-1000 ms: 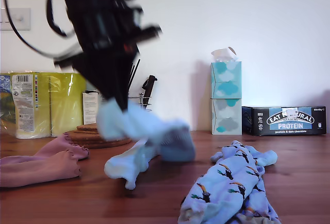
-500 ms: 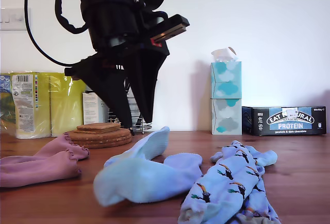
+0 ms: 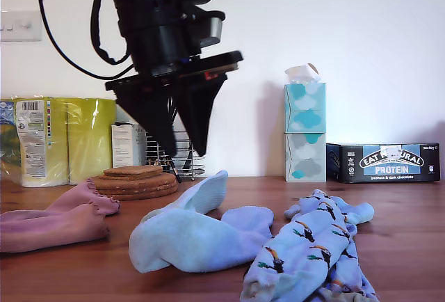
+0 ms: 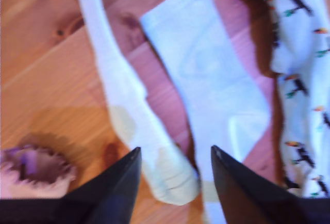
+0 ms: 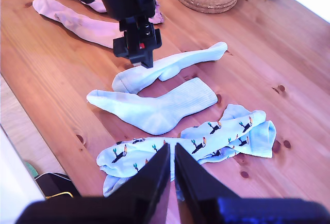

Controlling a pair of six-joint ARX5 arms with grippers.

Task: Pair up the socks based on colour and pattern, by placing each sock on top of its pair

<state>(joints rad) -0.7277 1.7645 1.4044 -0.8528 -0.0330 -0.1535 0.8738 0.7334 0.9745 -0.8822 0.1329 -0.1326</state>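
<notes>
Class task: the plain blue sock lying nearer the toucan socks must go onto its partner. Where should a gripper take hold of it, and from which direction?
Probably the ribbed cuff end of the plain blue sock, coming straight down from above. It lies flat on the table, so only a top pinch gets under fabric, and the cuff lies clear of the toucan socks and its partner.

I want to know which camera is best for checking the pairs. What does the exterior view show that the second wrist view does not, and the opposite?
Only the exterior view shows the stacked tissue boxes, the protein bar box and the yellow packs.

Only the second wrist view shows my second gripper, nearly closed and empty, and both plain blue socks lying apart.

Both show my first gripper, the toucan socks, the pink socks and the cork coasters.
</notes>
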